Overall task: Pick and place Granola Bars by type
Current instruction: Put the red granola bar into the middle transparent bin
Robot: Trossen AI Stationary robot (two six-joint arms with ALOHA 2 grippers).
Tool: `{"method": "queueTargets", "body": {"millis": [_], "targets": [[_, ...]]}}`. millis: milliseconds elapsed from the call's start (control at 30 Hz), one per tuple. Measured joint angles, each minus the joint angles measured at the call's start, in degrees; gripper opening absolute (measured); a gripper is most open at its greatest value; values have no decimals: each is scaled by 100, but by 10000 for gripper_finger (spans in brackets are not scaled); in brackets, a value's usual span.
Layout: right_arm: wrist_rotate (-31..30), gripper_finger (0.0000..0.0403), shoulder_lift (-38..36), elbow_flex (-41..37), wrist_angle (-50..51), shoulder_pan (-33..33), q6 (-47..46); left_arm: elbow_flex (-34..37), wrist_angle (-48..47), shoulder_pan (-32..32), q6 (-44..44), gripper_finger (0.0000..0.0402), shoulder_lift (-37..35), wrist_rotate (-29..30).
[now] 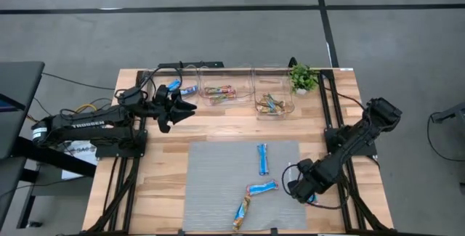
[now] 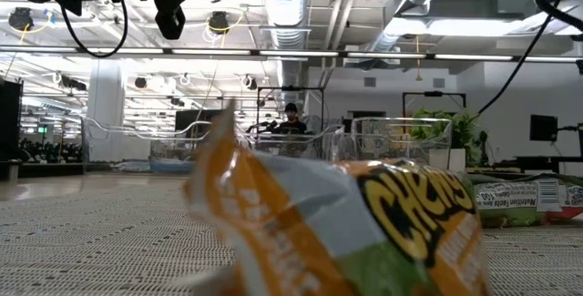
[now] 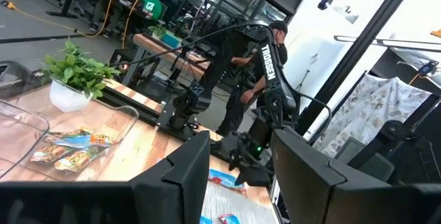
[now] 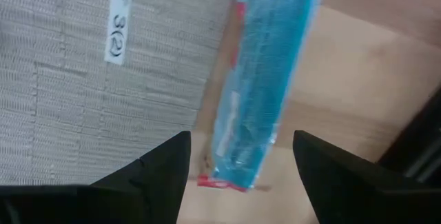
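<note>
Over the table's right side my right gripper points down, open. Its fingers stand on either side of a blue granola bar that lies flat on the wood just off the mat's right edge; I see no touch. On the grey mat lie two more blue bars and an orange-brown bar. My left gripper hovers open and level near the far left bin, with nothing between its fingers.
Three clear bins stand along the far edge: the left one holds two blue bars, the middle one green bars with red-pink ends, the right one orange-brown bars with some blue. A small potted plant stands at the far right. A white label sits on the mat.
</note>
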State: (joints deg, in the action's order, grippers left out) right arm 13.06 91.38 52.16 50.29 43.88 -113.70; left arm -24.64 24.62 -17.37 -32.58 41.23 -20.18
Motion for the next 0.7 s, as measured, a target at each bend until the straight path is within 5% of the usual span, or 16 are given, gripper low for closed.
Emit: {"method": "queueTargets", "body": {"millis": [400, 700], "targets": [[48, 239, 673, 26, -155, 9, 19, 0, 2, 0, -2, 148, 0, 138], [38, 132, 714, 21, -197, 9, 20, 0, 4, 0, -44, 148, 0, 136]]}}
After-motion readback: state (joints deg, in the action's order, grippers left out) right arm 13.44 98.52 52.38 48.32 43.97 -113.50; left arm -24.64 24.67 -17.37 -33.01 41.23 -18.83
